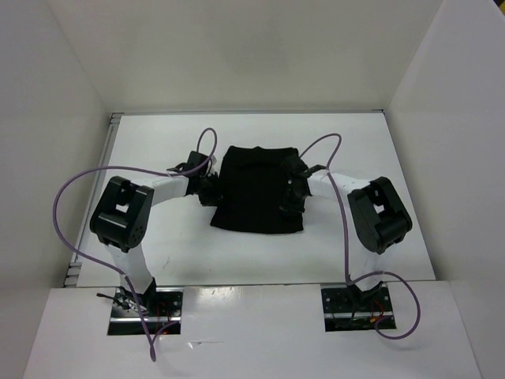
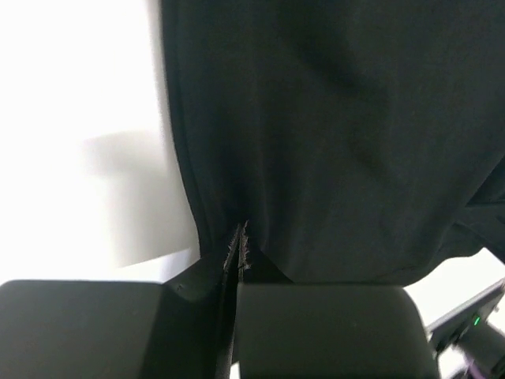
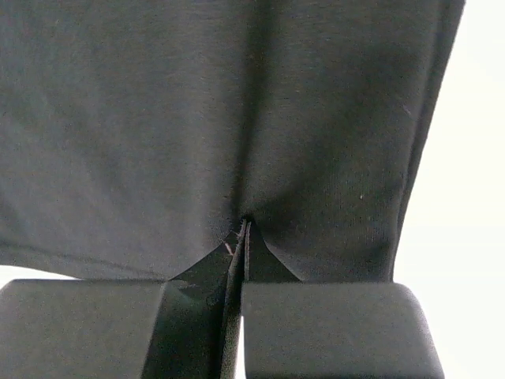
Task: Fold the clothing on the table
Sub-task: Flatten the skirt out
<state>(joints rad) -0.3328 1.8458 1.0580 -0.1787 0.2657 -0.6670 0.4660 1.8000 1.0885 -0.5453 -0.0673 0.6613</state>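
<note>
The black clothing [image 1: 256,189] lies in a rough rectangle on the middle of the white table [image 1: 158,142]. My left gripper [image 1: 211,185] sits at its left edge, and in the left wrist view it [image 2: 240,241] is shut, with the clothing [image 2: 339,134] puckering into the tips. My right gripper [image 1: 293,196] is over the garment's right part. The right wrist view shows it [image 3: 245,229] shut too, pinching a fold of the clothing [image 3: 158,118]. Bare table shows at the left of the left wrist view [image 2: 79,79] and at the right of the right wrist view [image 3: 473,197].
White walls [image 1: 237,47] enclose the table at the back and both sides. A thin metal edge [image 1: 110,158] runs along the left. Purple cables [image 1: 71,189] loop from both arms. The bulky elbows [image 1: 380,213] stand on either side of the garment.
</note>
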